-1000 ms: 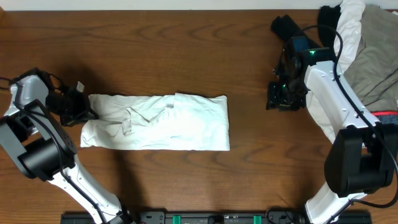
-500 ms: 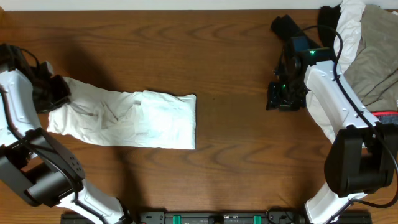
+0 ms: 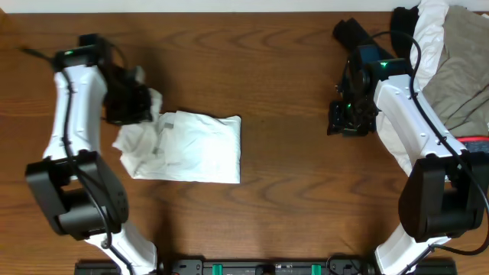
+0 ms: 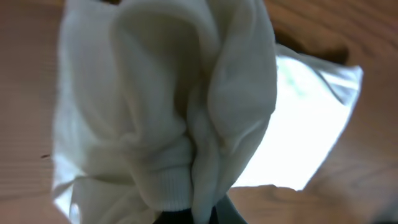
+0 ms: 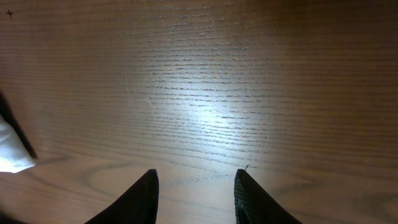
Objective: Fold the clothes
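Note:
A white shirt [image 3: 197, 147] lies folded in a band on the wooden table [image 3: 290, 191], left of centre. Its left end is bunched and lifted, and my left gripper [image 3: 141, 107] is shut on it above the band's upper left corner. In the left wrist view the gathered white shirt [image 4: 174, 99] fills the middle of the frame, with a ribbed hem pinched in the left gripper [image 4: 193, 214] at the bottom edge. My right gripper [image 3: 348, 122] hovers open over bare wood at the right. The right gripper [image 5: 196, 177] has nothing between its black fingertips [image 5: 149, 186].
A pile of other clothes sits at the back right corner: white cloth [image 3: 432, 30], grey-khaki cloth [image 3: 462, 69], a black garment [image 3: 351, 30], and a red strip [image 3: 475, 140] at the right edge. A white cloth corner [image 5: 12, 158] shows at the left of the right wrist view.
My left gripper dragged the shirt's left end leftward, then lifted it up and back to the right over the band. The shirt slid left and now looks shorter. The right arm stayed still.

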